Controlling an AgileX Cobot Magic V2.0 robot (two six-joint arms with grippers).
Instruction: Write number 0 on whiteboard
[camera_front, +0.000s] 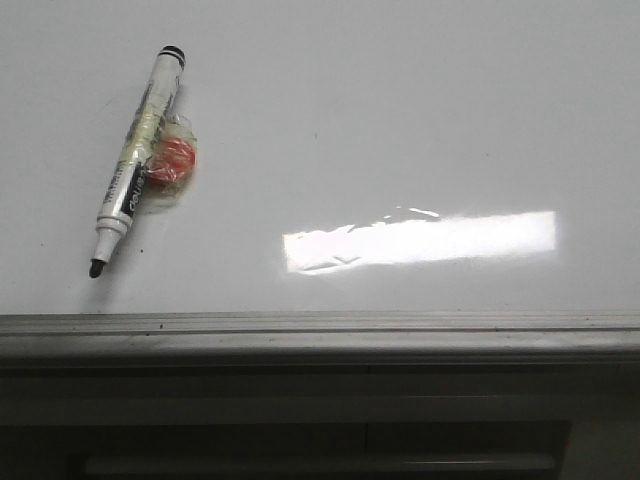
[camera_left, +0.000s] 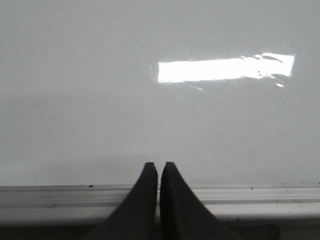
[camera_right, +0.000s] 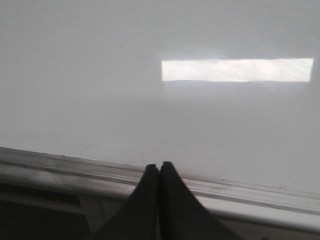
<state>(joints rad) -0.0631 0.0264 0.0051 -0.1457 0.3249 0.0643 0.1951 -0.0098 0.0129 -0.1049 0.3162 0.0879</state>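
1. Whiteboard (camera_front: 400, 120) lies flat before us, its face unmarked, grey rail nearest.
2. Uncapped black marker (camera_front: 138, 165) rests on its left part.
3. Left gripper (camera_left: 159, 170) pinched together, empty.
4. Right gripper (camera_right: 159, 169) likewise, over the rail.

Uncapped black-tipped marker (camera_front: 138, 170), red taped-on lump (camera_front: 172, 162) touching its barrel

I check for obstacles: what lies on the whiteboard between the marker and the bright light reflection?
Nothing: in the front view the whiteboard is bare between the marker and the light reflection.
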